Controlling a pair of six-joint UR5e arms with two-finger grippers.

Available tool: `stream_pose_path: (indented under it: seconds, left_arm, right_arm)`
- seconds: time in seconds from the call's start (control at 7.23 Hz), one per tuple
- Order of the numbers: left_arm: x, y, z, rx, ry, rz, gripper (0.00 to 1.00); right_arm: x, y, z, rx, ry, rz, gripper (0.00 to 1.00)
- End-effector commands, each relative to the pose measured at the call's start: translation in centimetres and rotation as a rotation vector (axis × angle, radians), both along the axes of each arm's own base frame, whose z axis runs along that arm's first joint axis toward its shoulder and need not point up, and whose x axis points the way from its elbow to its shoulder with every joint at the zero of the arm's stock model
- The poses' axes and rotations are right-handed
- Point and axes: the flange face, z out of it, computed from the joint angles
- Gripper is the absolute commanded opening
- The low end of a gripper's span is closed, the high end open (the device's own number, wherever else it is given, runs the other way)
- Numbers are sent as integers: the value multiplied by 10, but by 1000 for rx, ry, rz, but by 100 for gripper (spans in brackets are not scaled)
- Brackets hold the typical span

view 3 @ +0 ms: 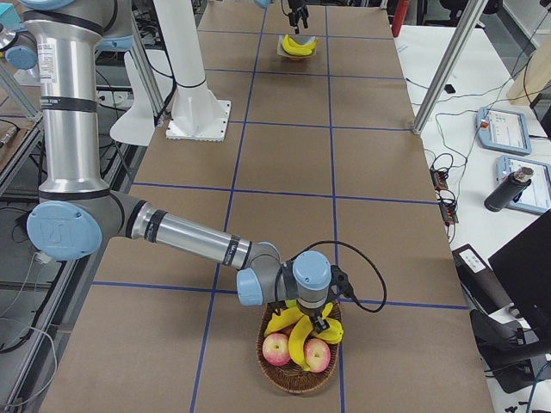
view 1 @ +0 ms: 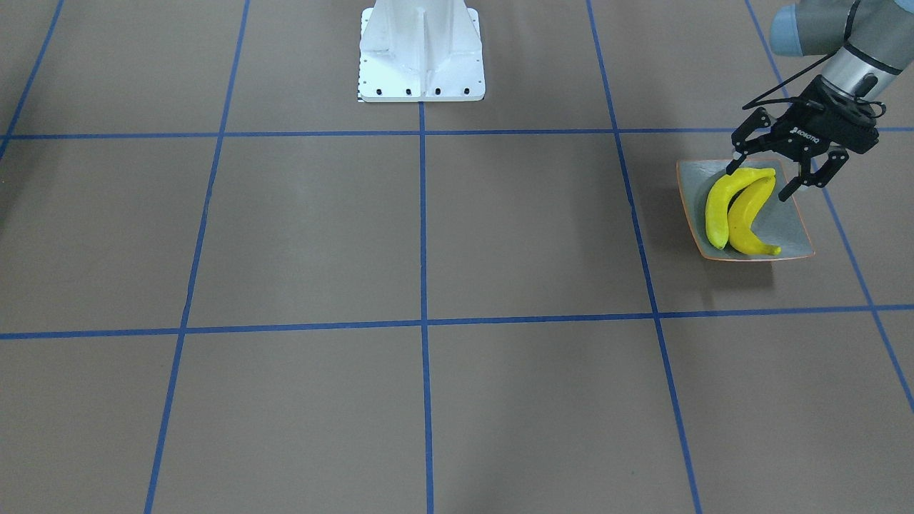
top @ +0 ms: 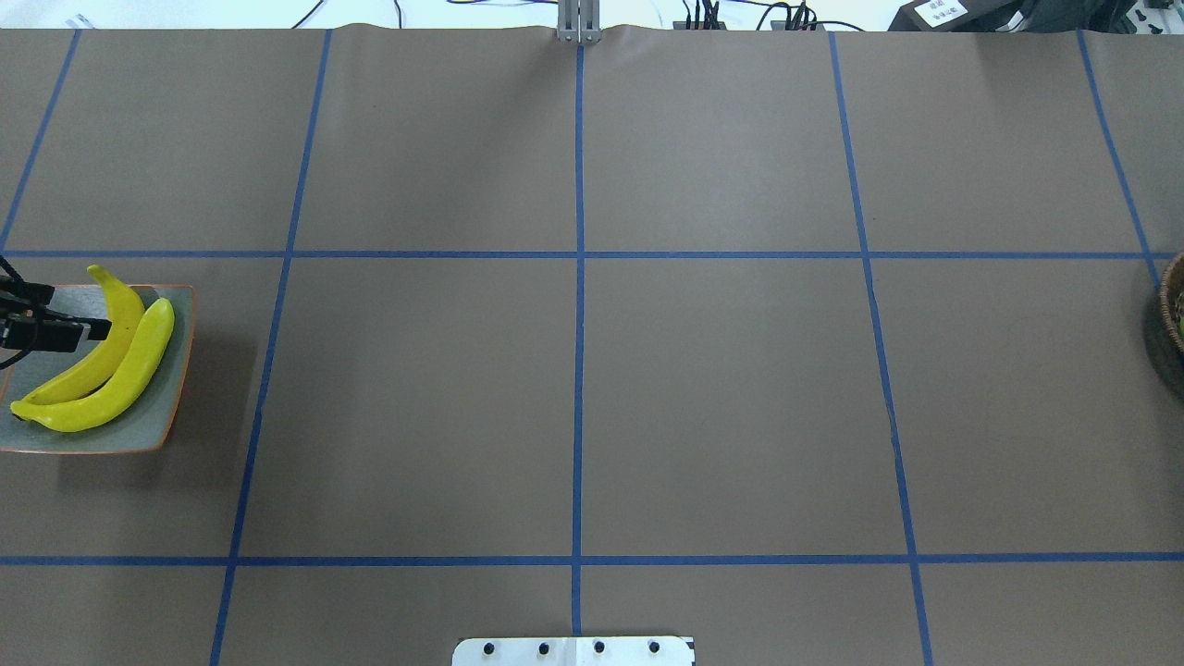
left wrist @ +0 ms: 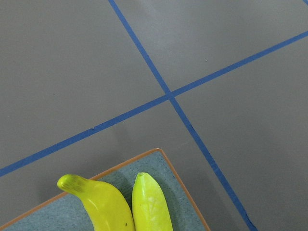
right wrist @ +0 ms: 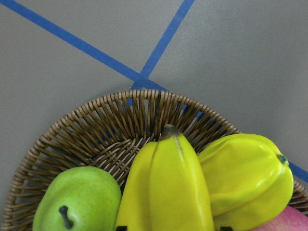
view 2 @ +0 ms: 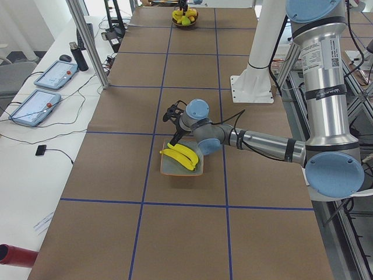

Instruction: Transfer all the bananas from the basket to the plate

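Two yellow bananas (view 1: 742,210) lie side by side on the grey-green plate (view 1: 789,230) with its orange rim. My left gripper (view 1: 765,176) hangs open just above their far ends, holding nothing; in the left wrist view the banana tips (left wrist: 103,202) and the plate corner (left wrist: 187,211) show below it. At the other end of the table, my right gripper (view 3: 320,325) reaches down into the wicker basket (view 3: 284,372). Its fingertips flank a banana (right wrist: 166,187) at the bottom edge of the right wrist view. I cannot tell whether they grip it.
The basket also holds a green pear (right wrist: 77,199), a bulky yellow fruit (right wrist: 245,178) and two red apples (view 3: 277,348). The white robot base (view 1: 421,50) stands at the table's robot side. Blue tape lines grid the brown table. Tablets and cables lie on side benches.
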Motion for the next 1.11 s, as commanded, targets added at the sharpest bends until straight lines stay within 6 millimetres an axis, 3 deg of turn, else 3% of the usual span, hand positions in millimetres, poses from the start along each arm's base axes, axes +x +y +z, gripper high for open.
stream_pose_path:
  seconds: [0.0,0.55,0.69,0.97]
  left_arm:
    - [0,-1,1,-1,-1,0,100]
    - [0,0,4,-8,-4,-1,100]
    - [1,-1,3,-6,-3,-1,100]
    - [1,-1,3,-8,-1,-2,100]
  right_arm:
    - [-1,-11,-18,33,-11,-3,0]
    - [3,-28,-50,74,-15,10,0]
    - [16,-49,-81,71,-14,37,0]
    - [17,-90,-137,40,-15,66,0]
